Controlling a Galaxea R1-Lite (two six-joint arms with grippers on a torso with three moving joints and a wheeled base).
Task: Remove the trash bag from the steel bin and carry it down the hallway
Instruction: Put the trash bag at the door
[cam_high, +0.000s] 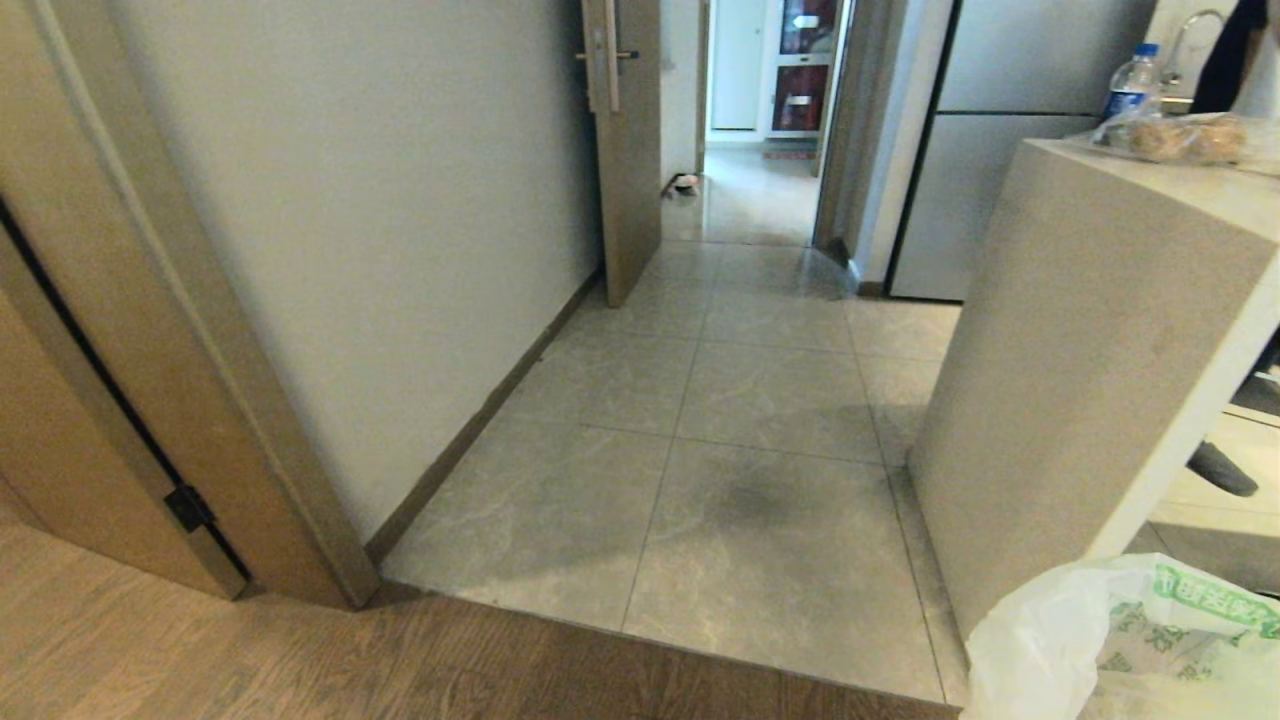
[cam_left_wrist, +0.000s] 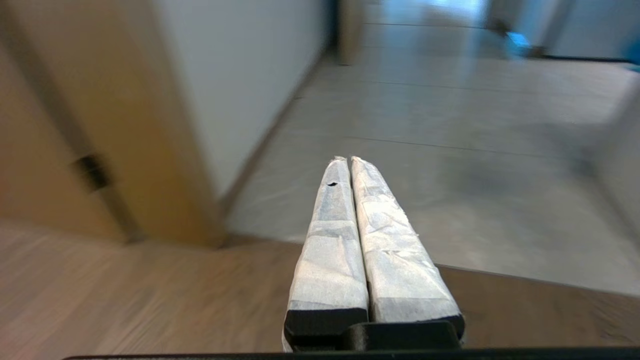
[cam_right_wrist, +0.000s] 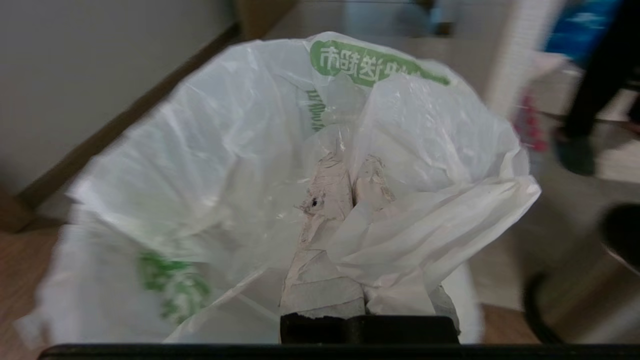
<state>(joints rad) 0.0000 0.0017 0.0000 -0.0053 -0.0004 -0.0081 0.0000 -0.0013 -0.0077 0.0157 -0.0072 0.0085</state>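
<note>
Right hand (cam_right_wrist: 352, 165) clamped on trash bag (cam_right_wrist: 240, 150), hallway (cam_high: 740, 400) ahead

left tool (cam_left_wrist: 349, 161) closed, empty, above the hallway (cam_left_wrist: 450, 125) tiles.

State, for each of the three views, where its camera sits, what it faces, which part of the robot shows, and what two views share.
Head: high on the robot, facing down the hallway; no arm shows, only the trash bag.
Left wrist: behind the shut, empty left gripper, facing the floor.
Right wrist: behind the right gripper, shut on the bag.
Shared: head and right wrist show the bag.
</note>
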